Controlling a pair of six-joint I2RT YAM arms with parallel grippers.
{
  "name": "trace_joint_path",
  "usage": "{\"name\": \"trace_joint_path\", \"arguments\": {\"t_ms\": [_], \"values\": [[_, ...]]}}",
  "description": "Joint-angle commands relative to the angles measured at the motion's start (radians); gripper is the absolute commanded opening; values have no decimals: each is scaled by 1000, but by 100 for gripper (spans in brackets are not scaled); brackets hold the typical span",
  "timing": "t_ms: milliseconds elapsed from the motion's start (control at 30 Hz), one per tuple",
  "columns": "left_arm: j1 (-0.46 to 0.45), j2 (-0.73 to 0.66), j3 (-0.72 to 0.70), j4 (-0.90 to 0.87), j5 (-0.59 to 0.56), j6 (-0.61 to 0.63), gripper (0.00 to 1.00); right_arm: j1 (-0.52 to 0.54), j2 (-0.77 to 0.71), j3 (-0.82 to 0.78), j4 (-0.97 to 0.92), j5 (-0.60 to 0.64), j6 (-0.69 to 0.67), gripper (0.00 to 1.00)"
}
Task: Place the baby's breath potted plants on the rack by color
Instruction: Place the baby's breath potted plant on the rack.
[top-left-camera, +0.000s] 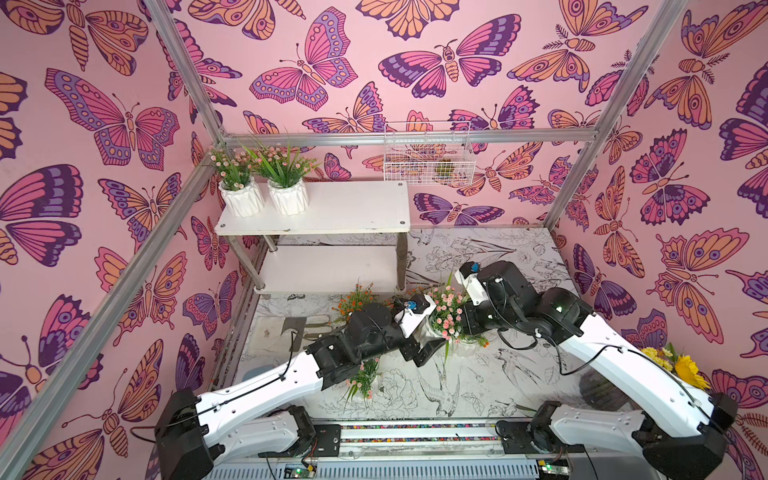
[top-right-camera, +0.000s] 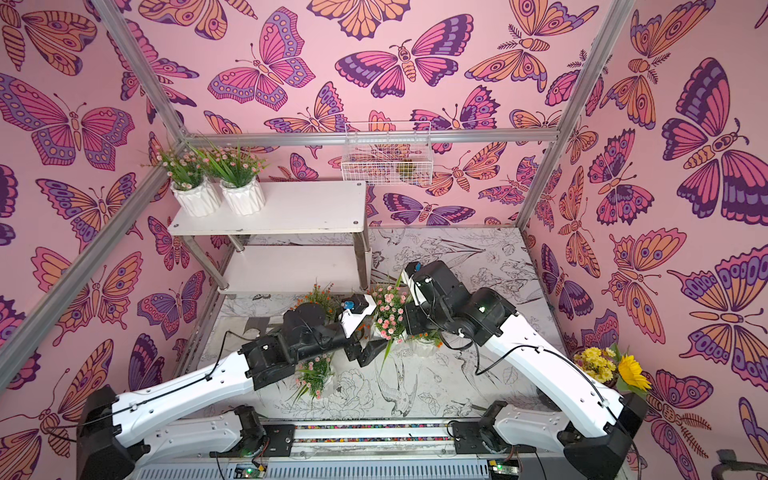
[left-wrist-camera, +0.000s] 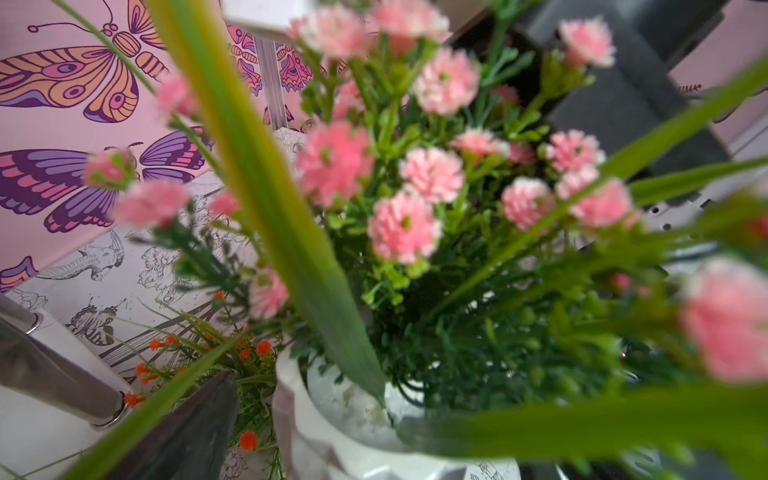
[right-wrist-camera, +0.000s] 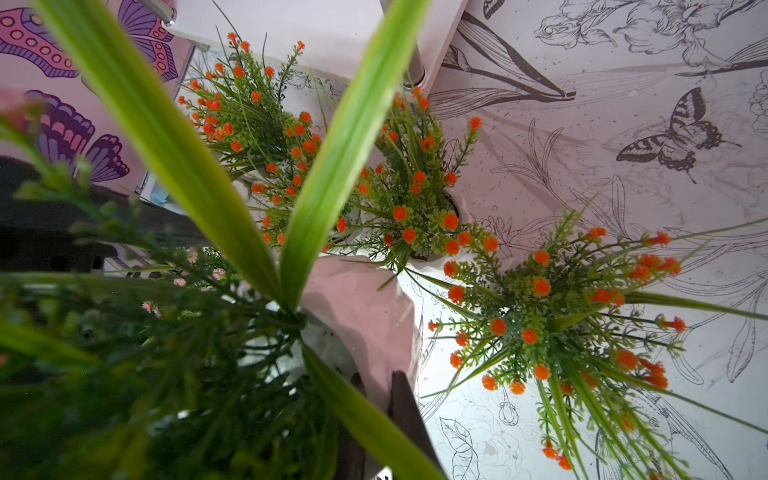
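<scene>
**Ask:** Up on the rack (top-left-camera: 332, 210), what do you see?

**Answer:** You see two pink plants at the left end of the top board: the corner plant (top-left-camera: 236, 183) and its neighbor (top-left-camera: 283, 176).

**Ask:** And lower down, in front?

**Answer:** Your right pincer (right-wrist-camera: 378, 399) pinches the white pot rim of a third pink plant (top-left-camera: 446, 309). Your left pincer (top-left-camera: 427, 348) is spread wide just beside that pot. An orange plant (right-wrist-camera: 540, 307) stands near.

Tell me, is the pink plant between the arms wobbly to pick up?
Probably: the pink plant spreads wider than its pot, so it looks top-heavy. The thin stems would likely flop; the glossy pot may be slippery.
</scene>
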Motion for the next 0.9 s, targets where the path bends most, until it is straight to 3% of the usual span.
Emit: {"name": "trace_joint_path", "arguments": {"t_ms": [0,867], "values": [[-5,22,31,34,-21,-17,100,-4,-9,29,73,-33,2,0],[-5,92,58,34,-12,-31,99,-4,4,22,105,-75,0,0]]}}
